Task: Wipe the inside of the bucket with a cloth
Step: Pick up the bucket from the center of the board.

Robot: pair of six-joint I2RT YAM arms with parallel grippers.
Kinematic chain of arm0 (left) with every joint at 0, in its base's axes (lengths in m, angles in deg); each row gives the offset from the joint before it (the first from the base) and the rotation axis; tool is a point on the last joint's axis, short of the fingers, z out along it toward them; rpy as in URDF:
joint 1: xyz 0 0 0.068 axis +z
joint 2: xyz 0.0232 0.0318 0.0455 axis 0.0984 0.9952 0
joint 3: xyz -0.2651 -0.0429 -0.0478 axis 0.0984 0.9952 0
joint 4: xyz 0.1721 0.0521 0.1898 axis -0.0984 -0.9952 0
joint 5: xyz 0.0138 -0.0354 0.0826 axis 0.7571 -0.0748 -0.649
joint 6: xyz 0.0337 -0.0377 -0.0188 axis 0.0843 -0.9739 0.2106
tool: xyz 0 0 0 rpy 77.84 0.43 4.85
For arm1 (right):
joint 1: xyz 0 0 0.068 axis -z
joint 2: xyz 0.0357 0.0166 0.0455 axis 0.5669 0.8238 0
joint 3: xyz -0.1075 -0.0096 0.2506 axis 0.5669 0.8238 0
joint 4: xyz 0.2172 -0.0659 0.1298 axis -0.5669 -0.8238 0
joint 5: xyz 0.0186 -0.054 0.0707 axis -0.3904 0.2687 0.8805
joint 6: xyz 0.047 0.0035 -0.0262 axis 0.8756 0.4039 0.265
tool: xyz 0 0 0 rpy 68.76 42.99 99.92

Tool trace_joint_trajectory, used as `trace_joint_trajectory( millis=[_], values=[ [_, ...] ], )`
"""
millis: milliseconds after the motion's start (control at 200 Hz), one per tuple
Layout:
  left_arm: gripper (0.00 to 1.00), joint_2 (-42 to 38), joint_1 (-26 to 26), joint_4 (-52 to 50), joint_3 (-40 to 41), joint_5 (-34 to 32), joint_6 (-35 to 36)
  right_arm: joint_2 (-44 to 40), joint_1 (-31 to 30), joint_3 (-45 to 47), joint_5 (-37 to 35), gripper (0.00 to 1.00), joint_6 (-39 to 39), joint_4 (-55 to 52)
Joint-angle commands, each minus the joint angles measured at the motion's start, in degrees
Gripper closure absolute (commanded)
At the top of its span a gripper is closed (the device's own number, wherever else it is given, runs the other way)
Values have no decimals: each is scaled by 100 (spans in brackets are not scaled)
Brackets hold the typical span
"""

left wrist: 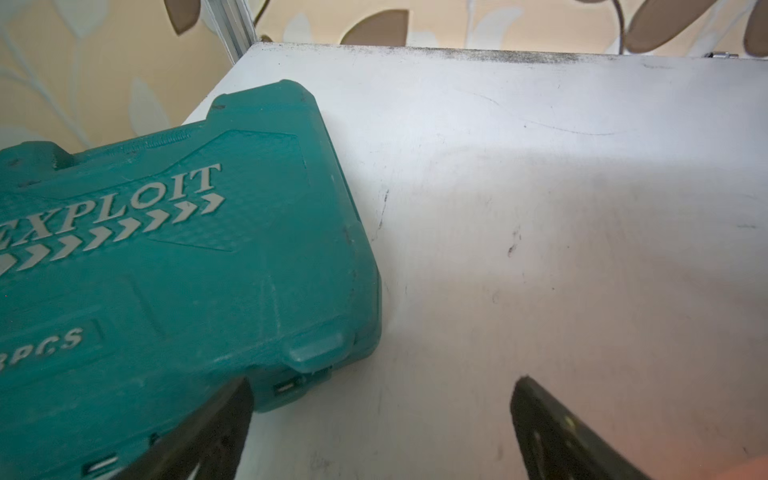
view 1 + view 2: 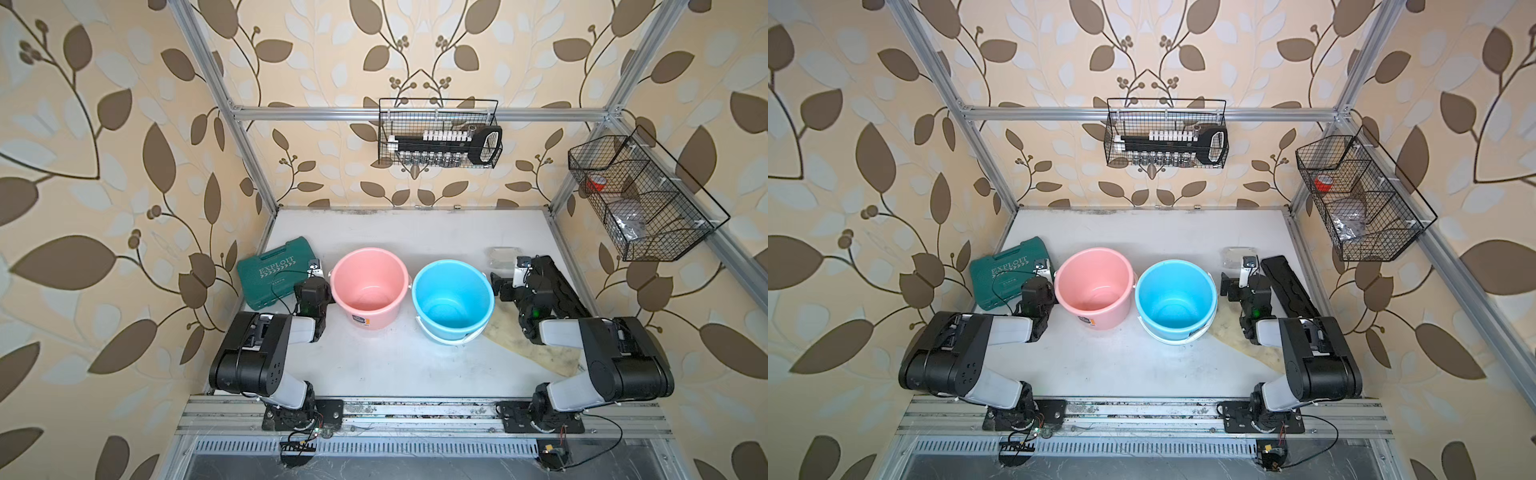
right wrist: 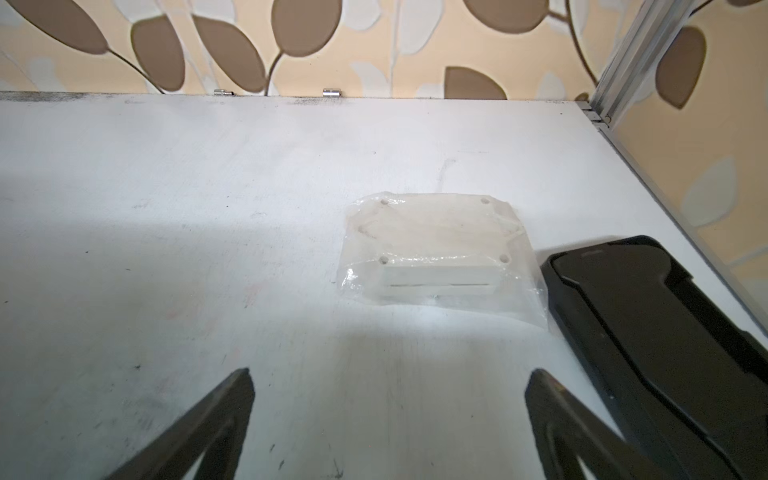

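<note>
Two buckets stand upright and side by side at the centre of the table (image 2: 374, 365): a pink bucket (image 2: 353, 286) on the left and a blue bucket (image 2: 440, 291) on the right, their rims almost touching. We see nothing inside either one. The blue one's white handle hangs down against its near side.

The cloth (image 2: 528, 351) is in neither bucket. It lies flat on the table at the lower right of the blue bucket, pale yellow with grey marks. One edge reaches the bucket's base, and the right arm hides its far part.

The left gripper (image 1: 382, 432) sits left of the pink bucket, its jaws spread wide with nothing between them. One finger (image 1: 208, 432) shows over the closed green tool case (image 1: 166, 270). The right gripper (image 3: 390, 424) sits right of the blue bucket, also spread wide and empty above bare table. Beyond it lie a clear plastic bag (image 3: 436, 249) holding a flat white block and, just beside that, a black tray (image 3: 665, 332).

At upper centre in both top views, a wire basket (image 2: 386, 124) holds a black rack of small white-capped pieces. At the upper right, a divided wire basket (image 2: 656, 245) holds a red-and-white round thing in its far compartment and something grey and crumpled in the next.
</note>
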Motion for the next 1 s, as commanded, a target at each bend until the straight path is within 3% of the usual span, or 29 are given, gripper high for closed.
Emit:
trace_joint_trajectory(
  millis=[0, 995],
  values=[
    [1, -56, 58, 166, -39, 117, -38, 66, -22, -117, -66, 1, -55, 6],
    [1, -29, 66, 138, -68, 132, -39, 75, 3, -126, -26, 1, -47, 6]
  ],
)
